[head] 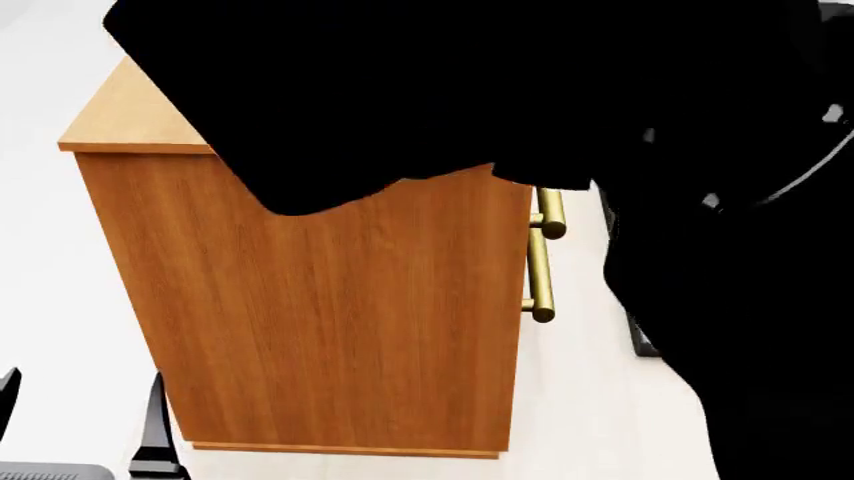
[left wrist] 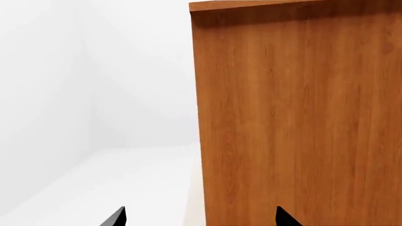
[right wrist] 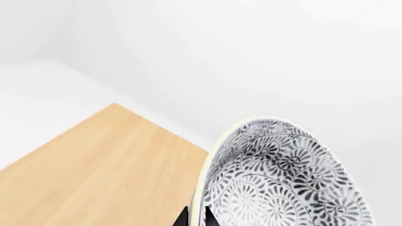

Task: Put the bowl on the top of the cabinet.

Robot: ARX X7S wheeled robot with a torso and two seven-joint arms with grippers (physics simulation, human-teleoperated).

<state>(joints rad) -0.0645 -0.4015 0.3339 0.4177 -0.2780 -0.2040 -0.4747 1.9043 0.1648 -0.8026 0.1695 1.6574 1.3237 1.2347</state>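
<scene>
While gripped at its rim, tilted steeply on edge in the right wrist view, with patterned inside facing the camera: bowl (right wrist: 285,176), pinched between the right fingers (right wrist: 196,217), dark tips closed on the rim wall, one inside and one outside. Held above the pale flat top of the cabinet (right wrist: 103,165), not visibly touching it; hidden in the head view behind the black bulk of the right arm (head: 534,90).

Low and near, at the left of the head view: left fingers (head: 80,420), spread wide apart, holding nothing, hanging just beside the cabinet's near side panel. Same two black tips at the edge of the left wrist view (left wrist: 199,217), one before the white floor (left wrist: 113,179), the other before orange-brown wood grain.

Farther on: cabinet side (head: 334,320) standing upright on the floor, with brass bar handles (head: 541,265) on its front at the right. Beyond, plain white walls (right wrist: 251,47).
</scene>
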